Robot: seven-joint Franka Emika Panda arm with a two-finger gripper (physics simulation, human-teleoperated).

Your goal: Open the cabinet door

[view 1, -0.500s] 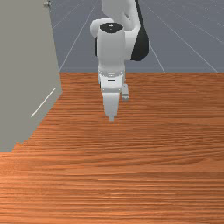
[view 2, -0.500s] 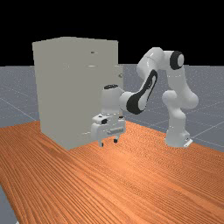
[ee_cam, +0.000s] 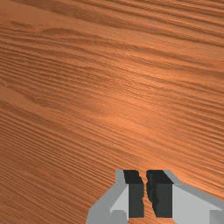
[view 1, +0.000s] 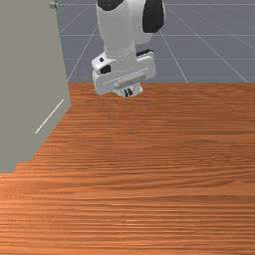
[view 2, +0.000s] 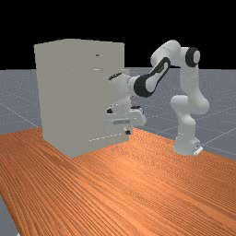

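Hand (view 1: 128,92) over the worktop (view 1: 174,199), 2 fingers (ee_cam: 163,205) nearly together

Nearest in the front view, the worktop's orange-brown grain runs across the foreground. Past it, the hand hangs above the wood, tilted, its 2 dark fingertips side by side. The wrist view shows a thin strip of worktop between the 2 fingers of the hand (ee_cam: 145,192): they stand slightly apart, with nothing held.

The grey cabinet (view 2: 69,92) stands upright on the worktop, along the front view's left edge; 1 small knob (view 1: 53,4) juts from it near the top of that view, and 1 thin pale line runs low on its side. In the far view, the cabinet is left of the arm (view 2: 189,76), and the hand overlaps its right-hand part. I cannot tell how near the 2 are, nor how far the door stands open.

Farther back, at the far view's right, is the arm's white base (view 2: 184,146).
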